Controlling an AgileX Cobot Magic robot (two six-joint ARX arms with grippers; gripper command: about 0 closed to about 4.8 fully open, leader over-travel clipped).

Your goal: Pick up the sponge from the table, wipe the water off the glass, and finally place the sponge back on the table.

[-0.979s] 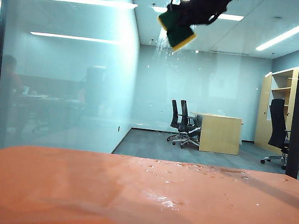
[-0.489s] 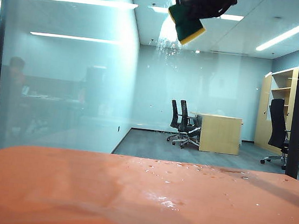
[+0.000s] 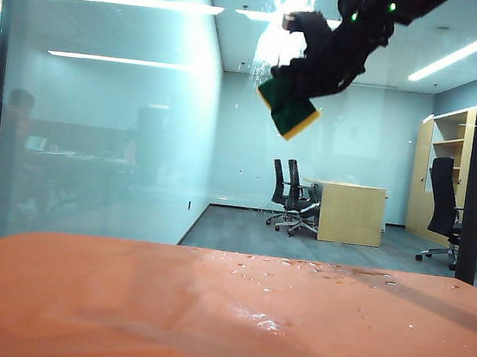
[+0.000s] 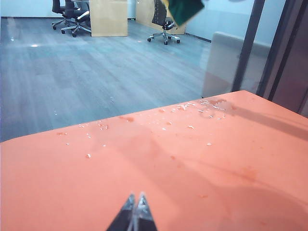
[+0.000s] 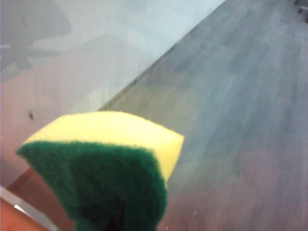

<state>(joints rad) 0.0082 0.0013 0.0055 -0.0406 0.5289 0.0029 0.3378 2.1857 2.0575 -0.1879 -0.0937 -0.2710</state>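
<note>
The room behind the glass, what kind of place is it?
Most likely an office. Behind the glass stand black swivel chairs, a light wooden desk and tall wooden shelves, under long ceiling lights.

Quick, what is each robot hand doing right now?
Left gripper: shut, empty, low over the table.
Right gripper: shut on the sponge, high up at the glass.

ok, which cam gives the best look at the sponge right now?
Right wrist view: the sponge is large in the frame, green scouring layer and yellow foam both clear. The exterior view shows it small, high against the glass in the right gripper. The left wrist view catches only a green corner.
</note>
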